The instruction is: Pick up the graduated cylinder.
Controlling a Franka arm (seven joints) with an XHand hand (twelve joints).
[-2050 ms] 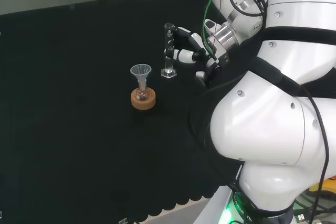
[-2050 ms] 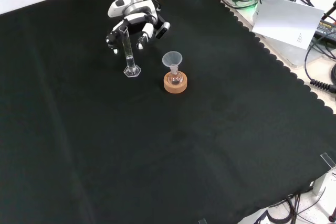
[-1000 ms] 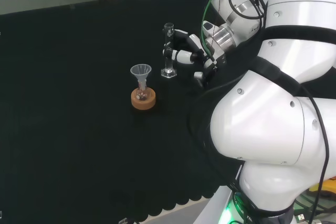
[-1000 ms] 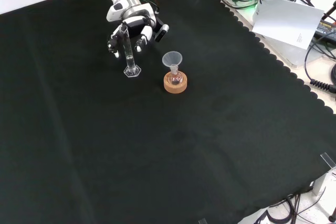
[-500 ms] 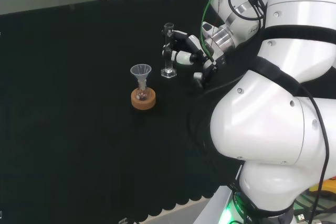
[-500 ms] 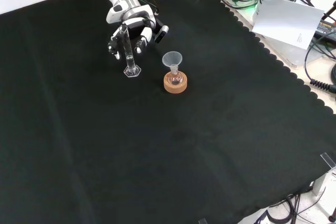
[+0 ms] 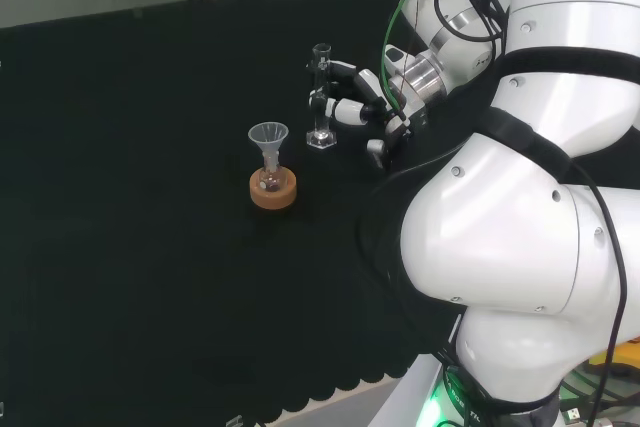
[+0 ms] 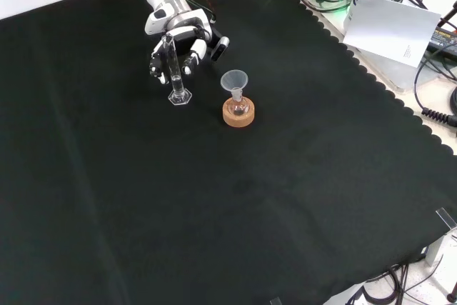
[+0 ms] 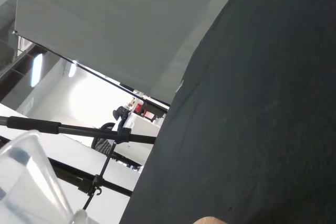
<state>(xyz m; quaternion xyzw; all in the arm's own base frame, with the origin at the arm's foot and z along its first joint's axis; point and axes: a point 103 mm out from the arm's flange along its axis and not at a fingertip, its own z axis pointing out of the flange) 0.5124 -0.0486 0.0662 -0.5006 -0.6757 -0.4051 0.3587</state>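
The hand (image 8: 182, 46) curls round the upright graduated cylinder (image 8: 173, 69), whose base rests on the cloth (image 8: 285, 198); an off-centre squeeze could tip it toward the funnel (image 8: 234, 80).

The cloth (image 8: 285, 198) is plain black with a scalloped edge. The hand (image 8: 182, 41) is white and black, on a white arm (image 7: 520, 247). The cylinder (image 8: 173, 69) is clear glass, the funnel (image 8: 233, 80) translucent plastic. The small flask (image 8: 237, 107) shows a reddish tint and sits in a tan cork ring (image 8: 238, 116). At two o'clock in the front view lies a white sheet (image 8: 393, 30).
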